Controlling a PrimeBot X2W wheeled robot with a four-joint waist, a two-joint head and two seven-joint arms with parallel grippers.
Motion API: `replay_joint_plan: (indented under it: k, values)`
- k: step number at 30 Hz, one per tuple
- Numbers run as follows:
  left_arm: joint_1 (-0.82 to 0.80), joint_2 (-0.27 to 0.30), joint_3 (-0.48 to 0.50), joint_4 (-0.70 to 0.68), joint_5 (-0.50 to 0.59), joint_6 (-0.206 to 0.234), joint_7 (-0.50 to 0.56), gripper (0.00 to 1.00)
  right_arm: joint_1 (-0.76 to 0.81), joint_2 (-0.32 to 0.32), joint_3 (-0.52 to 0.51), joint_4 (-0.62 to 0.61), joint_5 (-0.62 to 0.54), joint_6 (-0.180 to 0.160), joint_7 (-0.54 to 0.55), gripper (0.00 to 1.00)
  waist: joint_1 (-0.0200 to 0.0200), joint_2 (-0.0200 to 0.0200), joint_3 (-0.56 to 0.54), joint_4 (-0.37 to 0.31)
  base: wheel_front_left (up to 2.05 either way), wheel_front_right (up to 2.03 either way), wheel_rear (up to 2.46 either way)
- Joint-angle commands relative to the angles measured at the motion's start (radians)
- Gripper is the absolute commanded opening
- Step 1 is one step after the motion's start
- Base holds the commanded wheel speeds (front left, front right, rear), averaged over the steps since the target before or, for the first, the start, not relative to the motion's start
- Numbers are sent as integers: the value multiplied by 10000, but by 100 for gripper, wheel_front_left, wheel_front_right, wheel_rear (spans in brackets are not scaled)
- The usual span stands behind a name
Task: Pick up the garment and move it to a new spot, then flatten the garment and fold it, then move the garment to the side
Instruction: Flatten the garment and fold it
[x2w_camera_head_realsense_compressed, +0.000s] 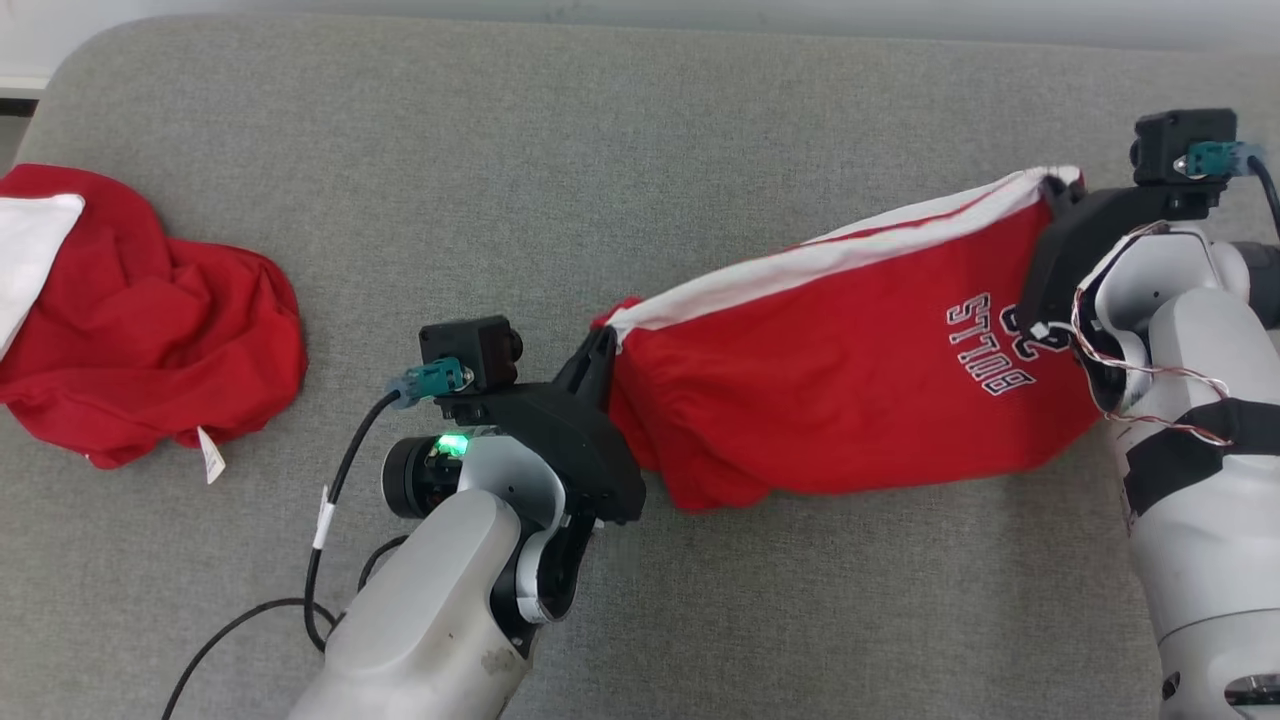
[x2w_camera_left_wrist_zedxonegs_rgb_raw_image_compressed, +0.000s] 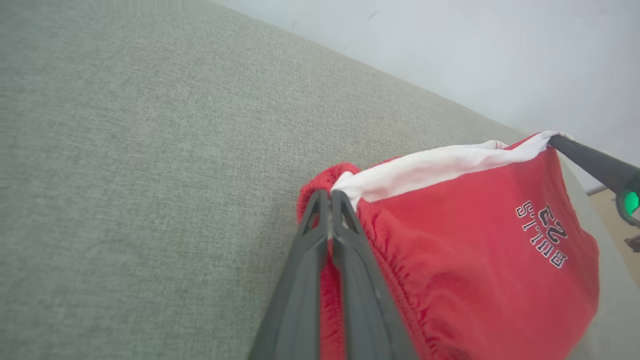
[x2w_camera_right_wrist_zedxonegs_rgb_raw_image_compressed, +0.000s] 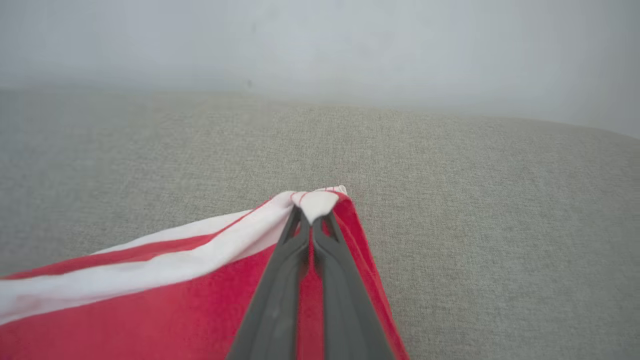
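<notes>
The garment (x2w_camera_head_realsense_compressed: 850, 380) is red with a white striped edge and upside-down white "BULLS" lettering. It hangs stretched between my two grippers above the grey cushioned surface (x2w_camera_head_realsense_compressed: 560, 160). My left gripper (x2w_camera_head_realsense_compressed: 603, 345) is shut on its left end, where the red fabric bunches in gathers. My right gripper (x2w_camera_head_realsense_compressed: 1050, 190) is shut on the white-trimmed right corner. The left wrist view has the shut left gripper (x2w_camera_left_wrist_zedxonegs_rgb_raw_image_compressed: 330, 196) pinching the garment (x2w_camera_left_wrist_zedxonegs_rgb_raw_image_compressed: 475, 250), with the other arm's finger (x2w_camera_left_wrist_zedxonegs_rgb_raw_image_compressed: 590, 161) at the far corner. In the right wrist view the right gripper (x2w_camera_right_wrist_zedxonegs_rgb_raw_image_compressed: 311, 214) clamps the garment's (x2w_camera_right_wrist_zedxonegs_rgb_raw_image_compressed: 150, 300) white tip.
A second red cloth (x2w_camera_head_realsense_compressed: 150, 320) with a white panel and a small tag lies crumpled at the surface's left edge. A black cable (x2w_camera_head_realsense_compressed: 330, 520) trails from my left wrist. A pale wall (x2w_camera_left_wrist_zedxonegs_rgb_raw_image_compressed: 475, 55) stands behind the surface.
</notes>
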Motion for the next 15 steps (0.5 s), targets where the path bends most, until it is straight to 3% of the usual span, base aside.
replay_joint_plan:
  k: [1,4,10,15]
  values:
    - [-147,5,-21,50,-149,29,-194,100,-160,110,-15,63,67,5,-252,100,-1,-2,-26,13,0,0,0]
    - [-200,8,-93,184,-239,100,-710,100,-226,138,29,344,144,5,-732,100,-1,-2,-128,11,0,0,0]
    - [29,21,-31,602,-348,-169,-1736,100,-328,60,11,1021,328,5,-1030,100,-1,-2,-514,26,0,0,0]
    - [430,474,314,767,234,-275,-2534,100,-342,-79,42,1357,701,5,-1127,100,-1,-2,-817,8,0,0,0]
